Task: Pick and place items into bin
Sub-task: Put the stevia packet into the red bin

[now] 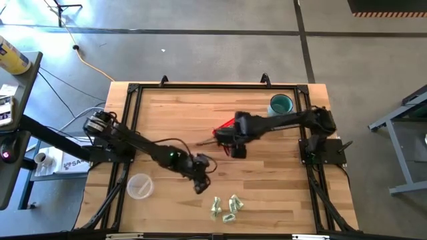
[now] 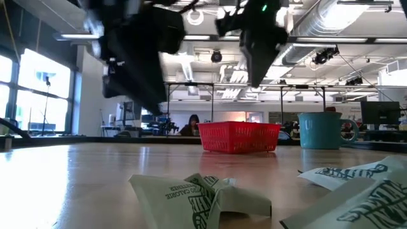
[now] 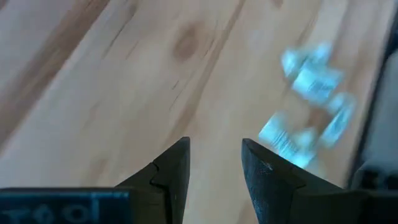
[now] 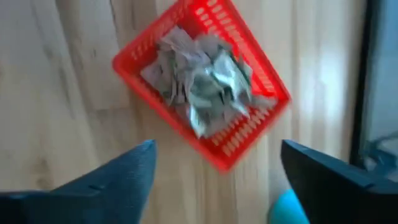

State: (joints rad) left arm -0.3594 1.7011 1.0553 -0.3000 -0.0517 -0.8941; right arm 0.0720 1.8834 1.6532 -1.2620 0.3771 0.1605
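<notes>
The right gripper (image 4: pixel 214 171) hangs above the bin (image 4: pixel 221 149), fingers spread wide and empty, seemingly for a drop; the bin holds a heap of items (image 4: pixel 199 78); the left gripper (image 3: pixel 214 165), half-open and empty, points toward the few left on the desk (image 1: pixel 167 113).

One red basket (image 1: pixel 223 128), one teal mug (image 1: pixel 281 105), one clear cup (image 1: pixel 139 186) (loose wrapped pieces (image 1: pixel 226 207) uncountable).

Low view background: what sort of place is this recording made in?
Probably an open lab or workshop-style office: exposed ceiling ducts, large windows, and a person seated at desks behind the wooden table.
</notes>
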